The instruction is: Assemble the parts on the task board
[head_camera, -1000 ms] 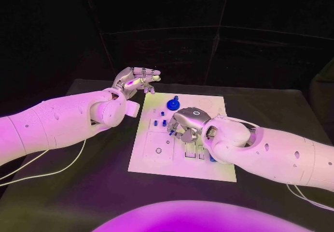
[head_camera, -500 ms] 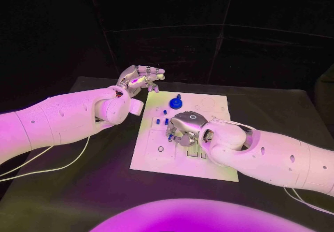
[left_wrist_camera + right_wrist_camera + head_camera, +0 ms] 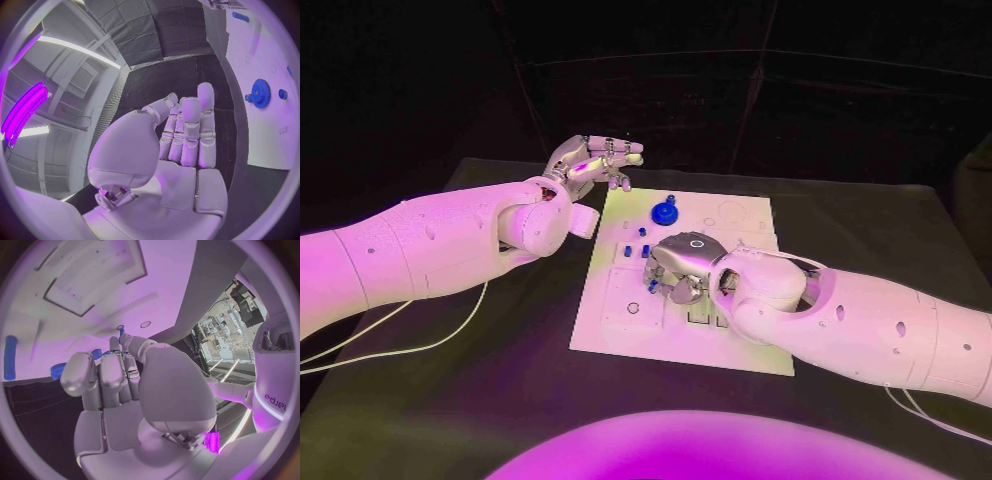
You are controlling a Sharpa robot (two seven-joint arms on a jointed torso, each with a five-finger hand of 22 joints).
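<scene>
White rectangular task board (image 3: 625,330): mid black desk (image 3: 473,400). Blue round gear part (image 3: 662,213): board's far end. Left hand (image 3: 593,160): beyond board's far corner, fingers released, empty. Right hand (image 3: 681,265): over board centre, fingers' state indeterminable.

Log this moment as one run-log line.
left hand: raised off board's far-left corner, holds nothing | right hand: low over task board middle, grasp unclear | blue gear: on board, far end

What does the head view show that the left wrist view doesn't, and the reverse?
Head view alone: the right hand low over the middle of the board, and the small blue parts beside it. Left wrist view alone: the left hand's palm side, fingers extended together, holding nothing. Both: the blue gear on the board's far end, and the left hand off the board's far corner.
</scene>
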